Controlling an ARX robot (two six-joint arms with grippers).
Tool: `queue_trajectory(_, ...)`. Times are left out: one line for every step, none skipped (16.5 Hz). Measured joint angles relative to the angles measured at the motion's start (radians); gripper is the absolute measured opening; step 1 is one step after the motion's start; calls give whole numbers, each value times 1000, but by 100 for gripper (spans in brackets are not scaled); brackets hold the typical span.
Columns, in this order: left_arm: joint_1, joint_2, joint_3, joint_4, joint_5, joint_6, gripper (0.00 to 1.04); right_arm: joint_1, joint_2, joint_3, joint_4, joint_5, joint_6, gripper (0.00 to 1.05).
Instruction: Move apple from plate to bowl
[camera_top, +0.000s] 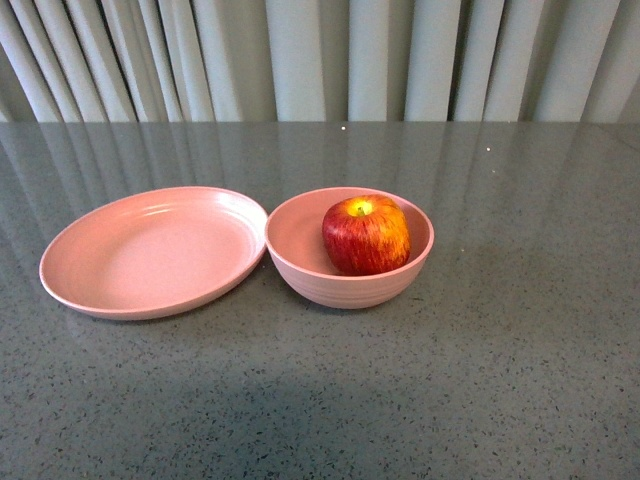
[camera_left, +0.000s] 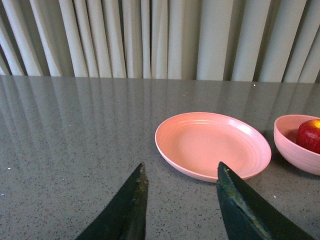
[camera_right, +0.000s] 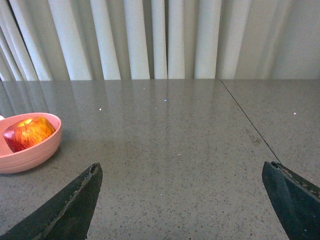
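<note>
Both grippers, left (camera_left: 181, 175) and right (camera_right: 182, 172), hang open and empty; apple (camera_top: 366, 234) sits in bowl (camera_top: 300, 262), right of plate (camera_top: 150, 250), nearer the right gripper.

Left gripper (camera_left: 182, 175) and right gripper (camera_right: 182, 172) jaws apart, empty.

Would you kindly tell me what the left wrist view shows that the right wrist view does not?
Only the left wrist view shows the empty plate and the left gripper, jaws open with nothing between them. Only the right wrist view shows the right gripper, jaws wide open, and a thin seam running across the table. Both share the bowl with the apple inside it, the grey table, and the curtain behind.
</note>
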Motion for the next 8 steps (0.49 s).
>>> queue_trajectory(0, 0, 0, 0, 0, 0, 53, 0, 0, 0, 0, 0, 0, 98)
queue_trajectory(0, 0, 0, 0, 0, 0, 66, 0, 0, 0, 0, 0, 0, 98)
queue_trajectory(0, 0, 0, 0, 0, 0, 77, 0, 0, 0, 0, 0, 0, 98)
queue_trajectory(0, 0, 0, 0, 0, 0, 87, 0, 0, 0, 0, 0, 0, 98)
queue_trajectory(0, 0, 0, 0, 0, 1, 99, 0, 0, 0, 0, 0, 0, 98)
queue_trajectory(0, 0, 0, 0, 0, 3, 98, 0, 0, 0, 0, 0, 0, 98)
queue_trajectory(0, 0, 0, 0, 0, 3, 98, 0, 0, 0, 0, 0, 0, 98)
queue_trajectory(0, 0, 0, 0, 0, 3, 98, 0, 0, 0, 0, 0, 0, 98)
